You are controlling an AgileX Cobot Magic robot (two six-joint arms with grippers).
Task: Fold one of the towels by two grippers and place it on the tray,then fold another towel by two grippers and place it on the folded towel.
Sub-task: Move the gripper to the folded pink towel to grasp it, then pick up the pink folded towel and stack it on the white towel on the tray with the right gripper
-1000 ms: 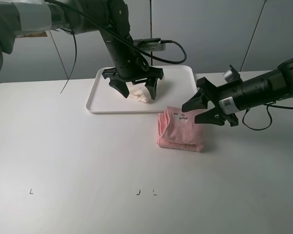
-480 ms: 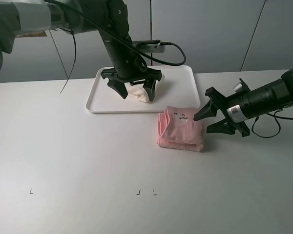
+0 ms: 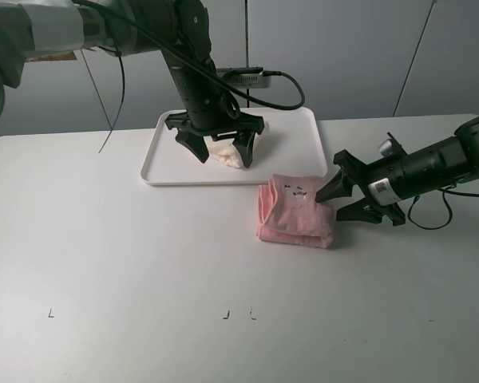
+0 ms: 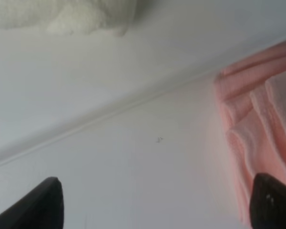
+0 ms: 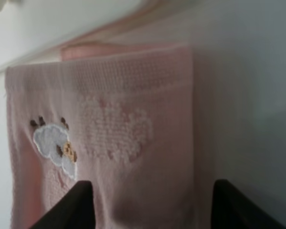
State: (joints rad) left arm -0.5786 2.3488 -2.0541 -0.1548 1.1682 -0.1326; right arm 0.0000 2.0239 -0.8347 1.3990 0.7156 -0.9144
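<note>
The cream towel [image 3: 228, 154] lies as a bundle on the white tray [image 3: 166, 169]. My left gripper [image 3: 220, 148] hangs over it, open, one finger on each side of the bundle. In the left wrist view the cream towel [image 4: 62, 16] sits on the tray [image 4: 109, 67] beyond the open left gripper [image 4: 157, 205]. The pink towel [image 3: 295, 212] lies folded on the table just in front of the tray. My right gripper [image 3: 333, 204] is low at its right edge, open. The right wrist view shows the pink towel [image 5: 109, 129] close beyond the right gripper [image 5: 152, 210].
The white table [image 3: 144, 263] stretches wide in front and to the left. Black cables [image 3: 279, 88] trail from the left arm over the tray's back. A small embroidered patch [image 5: 55, 143] marks the pink towel's top.
My right gripper has drawn back to the right and sunk lower, from above the pink towel to its right edge. The left gripper has barely shifted over the cream towel.
</note>
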